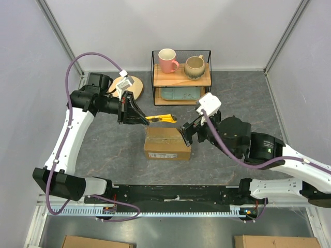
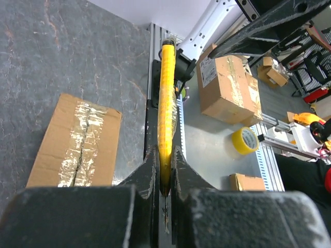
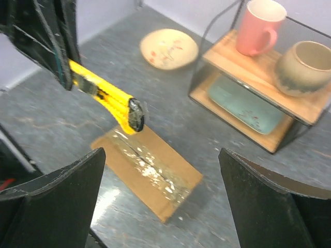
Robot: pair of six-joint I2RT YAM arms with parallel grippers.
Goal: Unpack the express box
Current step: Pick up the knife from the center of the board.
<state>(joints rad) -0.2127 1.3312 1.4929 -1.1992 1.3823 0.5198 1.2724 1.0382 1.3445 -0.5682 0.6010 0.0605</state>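
From above, the one brown cardboard express box sits on the grey tabletop; my left fingers pinch the single yellow utility knife just behind it, my right fingers spread at its right end. My left wrist view shows the handle clamped tight, so I should next pass the knife to my open right gripper. My right wrist view adds two ceramic mugs beyond.
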